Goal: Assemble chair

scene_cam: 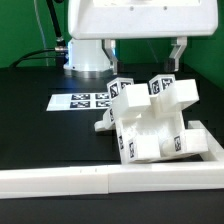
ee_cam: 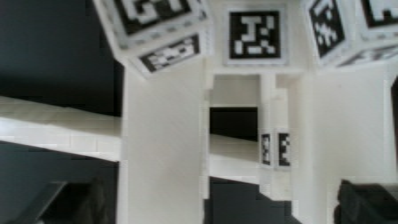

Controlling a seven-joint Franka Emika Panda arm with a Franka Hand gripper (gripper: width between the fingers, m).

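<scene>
Behind our black table (scene_cam: 40, 130) hangs a green wall, and the tabletop is dark and smooth with lots of bare room toward the exterior view's left. Along the near edge runs a long white border rail (scene_cam: 60, 178), and it bends up along the exterior view's right side like a low fence. We see the chair (scene_cam: 150, 120) lying tipped against that corner, touching the rail. It is made of chunky, dull white plastic blocks, a slab and thick posts, with square black-and-white tags on them. Just behind it lies the marker board (scene_cam: 85, 100), thin and flat. Our gripper (scene_cam: 144, 52) hangs above the chair with its two fingers spread wide, holding nothing. In the wrist view we see white posts (ee_cam: 169, 140) and tagged cubes (ee_cam: 253, 35) close up, and the dark fingertips (ee_cam: 50, 205) stand apart on either side of them.
</scene>
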